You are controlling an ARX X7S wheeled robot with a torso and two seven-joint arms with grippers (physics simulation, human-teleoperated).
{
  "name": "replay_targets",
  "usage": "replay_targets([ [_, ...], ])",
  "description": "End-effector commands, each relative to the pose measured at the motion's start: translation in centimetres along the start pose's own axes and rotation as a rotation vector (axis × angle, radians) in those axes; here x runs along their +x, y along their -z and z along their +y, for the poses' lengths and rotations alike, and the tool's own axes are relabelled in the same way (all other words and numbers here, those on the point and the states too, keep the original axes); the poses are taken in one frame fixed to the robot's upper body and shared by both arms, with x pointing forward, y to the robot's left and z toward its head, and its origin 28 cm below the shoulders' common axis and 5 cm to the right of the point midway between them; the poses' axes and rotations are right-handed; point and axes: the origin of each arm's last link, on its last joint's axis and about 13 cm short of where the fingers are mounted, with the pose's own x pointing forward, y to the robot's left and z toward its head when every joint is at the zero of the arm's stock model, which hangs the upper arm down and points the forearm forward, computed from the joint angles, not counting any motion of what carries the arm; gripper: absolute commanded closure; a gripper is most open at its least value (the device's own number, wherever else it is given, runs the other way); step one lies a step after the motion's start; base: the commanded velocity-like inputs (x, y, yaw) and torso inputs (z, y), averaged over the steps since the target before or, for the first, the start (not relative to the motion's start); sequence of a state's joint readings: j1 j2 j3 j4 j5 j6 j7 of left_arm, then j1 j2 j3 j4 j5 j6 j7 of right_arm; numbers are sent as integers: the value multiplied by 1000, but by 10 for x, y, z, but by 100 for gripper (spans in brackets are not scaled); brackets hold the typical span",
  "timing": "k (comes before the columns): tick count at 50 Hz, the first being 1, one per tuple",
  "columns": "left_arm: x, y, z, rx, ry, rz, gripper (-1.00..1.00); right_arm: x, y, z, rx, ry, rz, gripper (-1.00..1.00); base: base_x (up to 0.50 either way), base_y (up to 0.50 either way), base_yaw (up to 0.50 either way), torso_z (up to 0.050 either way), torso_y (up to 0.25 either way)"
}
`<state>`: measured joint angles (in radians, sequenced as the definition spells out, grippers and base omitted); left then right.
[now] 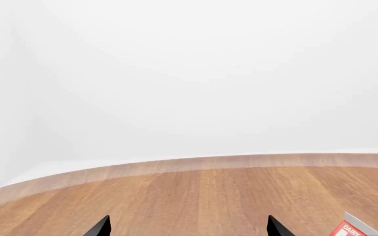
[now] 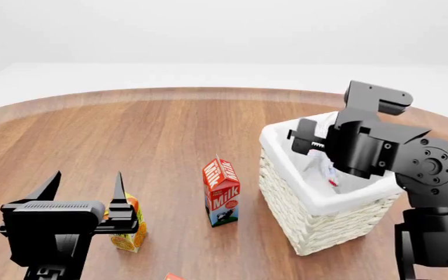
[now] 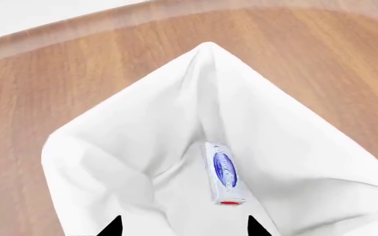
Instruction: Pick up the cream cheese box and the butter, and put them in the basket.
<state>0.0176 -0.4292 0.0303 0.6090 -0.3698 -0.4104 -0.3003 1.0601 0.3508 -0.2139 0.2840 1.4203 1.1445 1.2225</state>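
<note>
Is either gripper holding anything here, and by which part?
Nothing. The cream cheese box lies loose in the basket below the open right gripper; the left gripper is open, empty.

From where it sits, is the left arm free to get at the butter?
Probably yes. The left gripper is open and empty, and the butter lies just beside it at the near table edge. Only the orange juice carton stands close.

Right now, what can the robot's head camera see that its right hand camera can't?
Only the head view shows the milk carton, the orange juice carton, both arms, and the open left gripper. Only the right wrist view shows the cream cheese box clearly, lying loose inside the liner, between the open right gripper tips. Both show the basket and the wooden table.
</note>
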Motion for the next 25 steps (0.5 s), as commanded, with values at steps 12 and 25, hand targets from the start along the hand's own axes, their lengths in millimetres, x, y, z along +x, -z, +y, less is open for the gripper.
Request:
replay_targets([
  [12, 0, 0, -1, 2, 2, 2, -100, -37, -8, -5, 4, -69, -98, -100, 0, 0, 0, 0, 0],
  [25, 0, 1, -1, 4, 3, 3, -100, -66, -5, -7, -28, -132, -160, -100, 0, 0, 0, 0, 0],
])
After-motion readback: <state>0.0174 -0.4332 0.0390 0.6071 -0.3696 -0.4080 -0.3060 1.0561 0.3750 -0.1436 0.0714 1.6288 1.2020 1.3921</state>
